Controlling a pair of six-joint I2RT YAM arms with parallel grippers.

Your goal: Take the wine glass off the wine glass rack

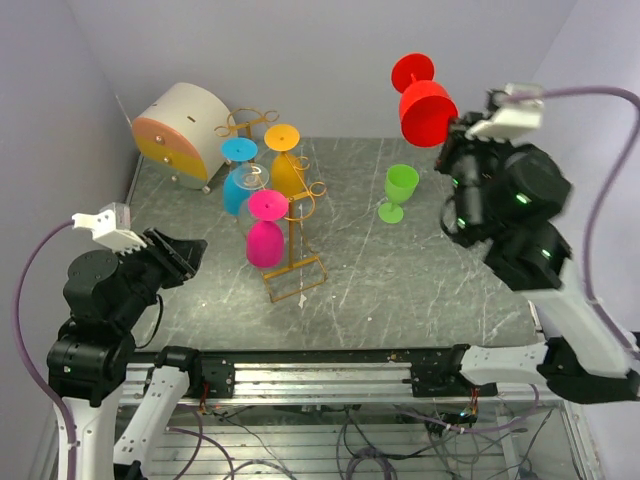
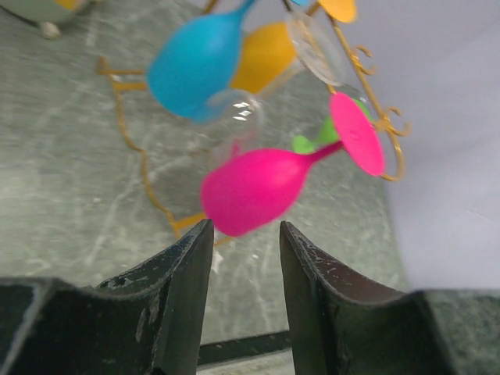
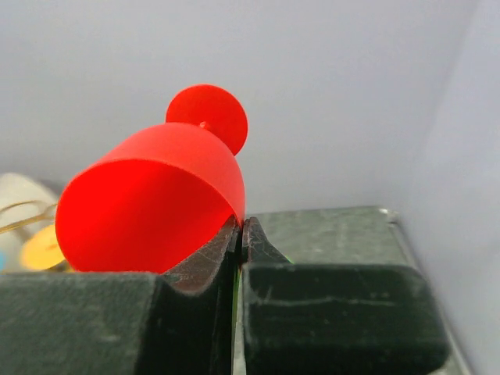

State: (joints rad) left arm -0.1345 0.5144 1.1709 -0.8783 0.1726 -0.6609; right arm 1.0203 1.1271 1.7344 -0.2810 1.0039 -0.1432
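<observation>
Grips red wine glass [image 1: 427, 112] by its rim in the closed right hand [image 1: 455, 128], raised well right of the wine glass rack [image 1: 297, 262]. Shows left hand [image 1: 190, 255] parted, empty, left of the rack.

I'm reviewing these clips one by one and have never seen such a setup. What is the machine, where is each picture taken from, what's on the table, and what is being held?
These are two robot arms bolted at the near edge of a table. The wide picture looks down from above and behind them. The other two come from a camera on each wrist, so each shows its own fingers at the bottom.

On the table stands a gold wire rack. A pink glass, a blue glass, an orange glass and what looks like a clear glass hang from it upside down. A green glass stands upright to its right, and a round white-and-orange box sits at the back left.

The right hand is shut on the rim of a red glass, held in the air, clear of the rack. The left hand is open and empty, pointing at the pink glass.
</observation>
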